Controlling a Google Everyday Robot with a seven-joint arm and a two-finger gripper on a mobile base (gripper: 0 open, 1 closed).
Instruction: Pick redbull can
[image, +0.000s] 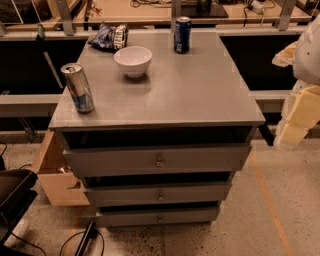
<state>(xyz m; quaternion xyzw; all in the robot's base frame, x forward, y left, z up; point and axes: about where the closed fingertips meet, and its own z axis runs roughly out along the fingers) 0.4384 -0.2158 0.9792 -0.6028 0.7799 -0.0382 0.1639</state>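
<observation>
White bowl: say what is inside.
The round white bowl shows only bare interior; its rim hides the near inner wall. The gripper hangs right of the grey cabinet.

redbull can (78, 88) silver-blue | bowl (133, 68) white | cabinet (200, 95) grey | hand (294, 125) cream, right edge

Slim silver-blue redbull can (78, 88) upright, front-L corner

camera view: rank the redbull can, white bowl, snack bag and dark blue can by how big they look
1. redbull can and white bowl, about alike; the can stands nearest the camera.
2. snack bag.
3. dark blue can, farthest back, so unsure.
The pincer hangs beside the cabinet's right edge.
</observation>
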